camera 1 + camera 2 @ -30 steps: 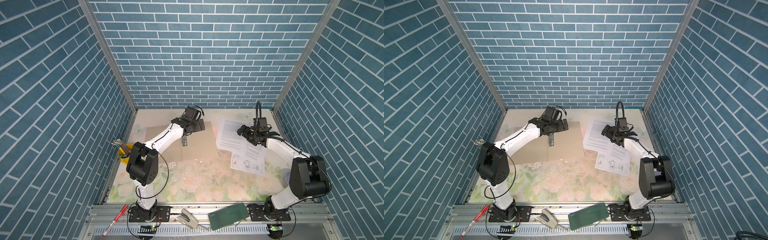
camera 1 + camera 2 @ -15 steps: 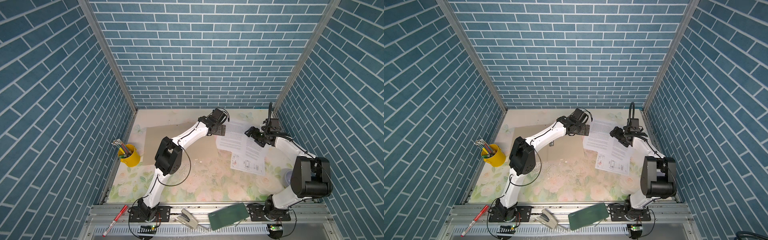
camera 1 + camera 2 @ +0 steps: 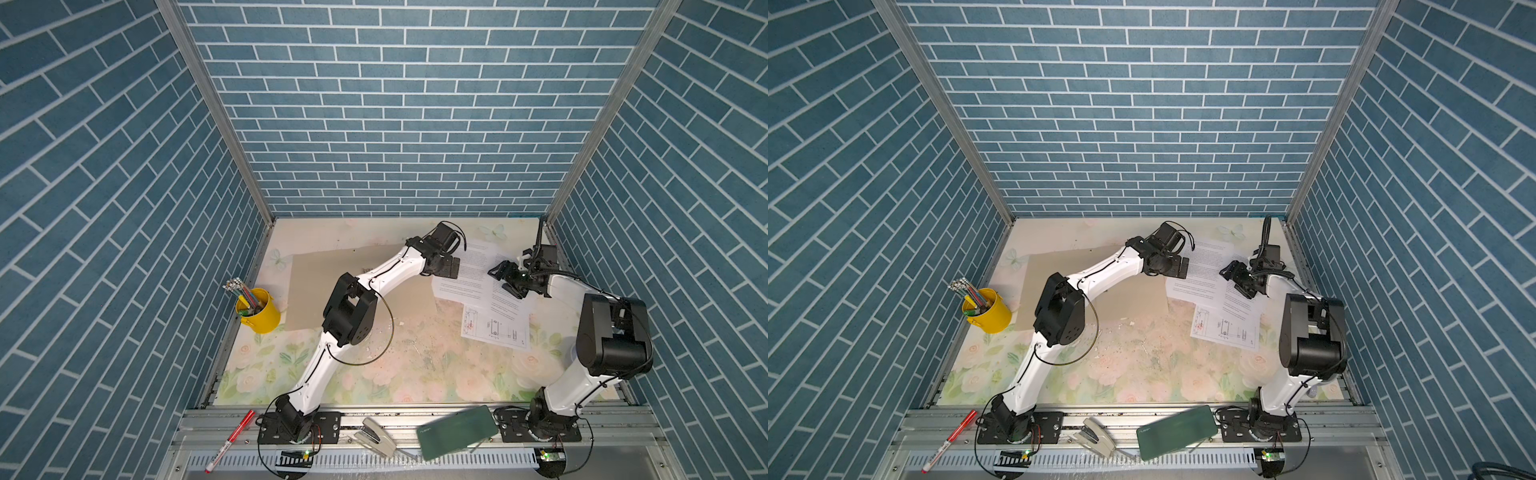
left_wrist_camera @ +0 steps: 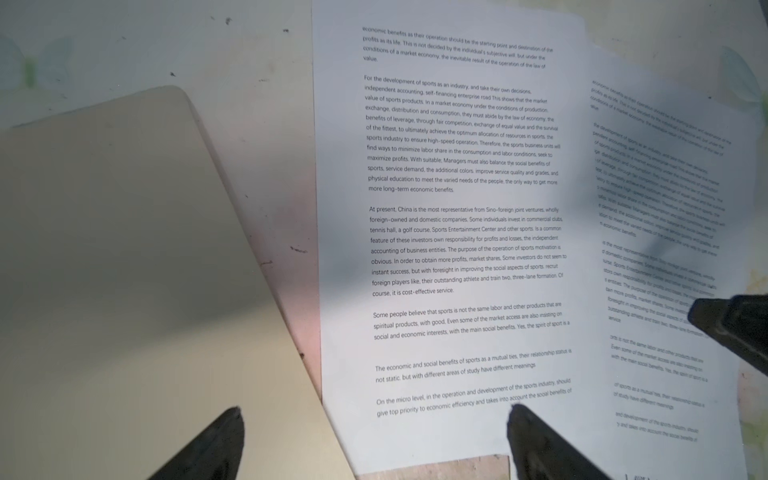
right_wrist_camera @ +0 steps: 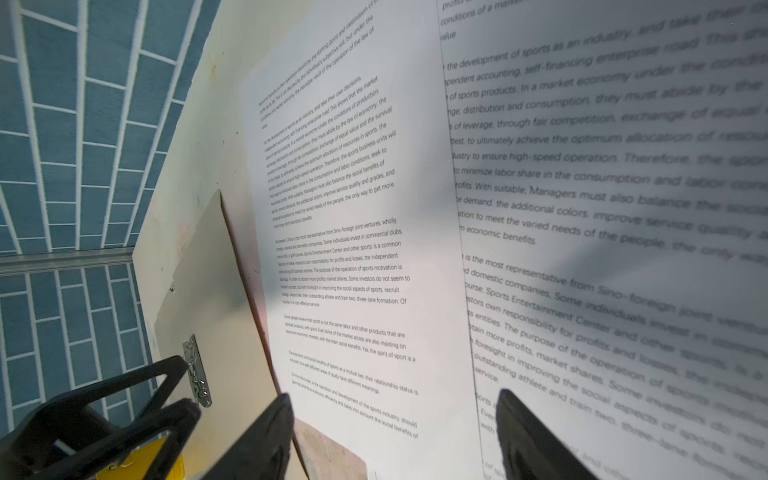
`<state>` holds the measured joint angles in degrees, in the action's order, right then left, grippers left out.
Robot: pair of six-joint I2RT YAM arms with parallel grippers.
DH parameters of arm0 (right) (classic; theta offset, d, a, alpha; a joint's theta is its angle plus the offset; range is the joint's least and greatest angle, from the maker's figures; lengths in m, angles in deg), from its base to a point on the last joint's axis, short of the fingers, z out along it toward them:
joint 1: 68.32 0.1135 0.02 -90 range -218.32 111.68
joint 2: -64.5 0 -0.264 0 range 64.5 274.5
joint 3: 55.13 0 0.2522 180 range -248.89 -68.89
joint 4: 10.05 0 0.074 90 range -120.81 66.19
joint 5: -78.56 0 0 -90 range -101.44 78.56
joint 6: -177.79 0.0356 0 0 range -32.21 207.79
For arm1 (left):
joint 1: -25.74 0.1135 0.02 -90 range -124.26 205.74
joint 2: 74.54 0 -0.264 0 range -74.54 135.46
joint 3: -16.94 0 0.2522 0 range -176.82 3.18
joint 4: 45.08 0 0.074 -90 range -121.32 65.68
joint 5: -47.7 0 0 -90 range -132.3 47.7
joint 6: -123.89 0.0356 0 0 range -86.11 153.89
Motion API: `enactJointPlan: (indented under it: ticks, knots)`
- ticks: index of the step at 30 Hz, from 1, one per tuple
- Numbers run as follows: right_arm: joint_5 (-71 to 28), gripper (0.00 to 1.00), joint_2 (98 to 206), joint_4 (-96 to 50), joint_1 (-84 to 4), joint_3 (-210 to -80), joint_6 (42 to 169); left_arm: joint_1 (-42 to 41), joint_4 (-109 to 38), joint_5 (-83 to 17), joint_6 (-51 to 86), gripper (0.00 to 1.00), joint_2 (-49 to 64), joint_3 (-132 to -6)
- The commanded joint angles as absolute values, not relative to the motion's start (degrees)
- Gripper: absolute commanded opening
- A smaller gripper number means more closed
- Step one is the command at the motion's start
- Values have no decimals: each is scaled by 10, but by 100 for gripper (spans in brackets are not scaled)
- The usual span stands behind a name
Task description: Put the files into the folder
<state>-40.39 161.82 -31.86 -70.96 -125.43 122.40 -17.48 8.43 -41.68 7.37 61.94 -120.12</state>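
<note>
Jaws on the left arm (image 3: 390, 270) and right arm (image 3: 559, 286) hang open and empty above the files (image 3: 467, 276), none yet laid in the open folder (image 3: 311, 286) beside the left pair.

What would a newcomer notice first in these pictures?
The white printed sheets fanned out at the back right of the flowered table stand out first, with the left gripper at their left edge and the right gripper above them, both with jaws open. Next comes the tan folder lying flat to their left, and the yellow pencil cup at the left wall.
</note>
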Motion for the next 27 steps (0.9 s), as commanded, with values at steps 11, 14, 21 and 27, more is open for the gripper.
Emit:
enactJointPlan:
  ticks: [11,14,21,27]
  knots:
    - [-425,73,1677,-315,-708,-1275,1209,-179,129,-378,33,100,704,-1314]
    - [-430,73,1684,-311,-709,-1276,1215,-179,125,-374,27,100,712,-1319]
    - [-438,72,1699,-322,-709,-1286,1213,-179,134,-371,13,100,731,-1333]
    - [-442,72,1708,-333,-709,-1300,1204,-178,146,-358,5,100,751,-1355]
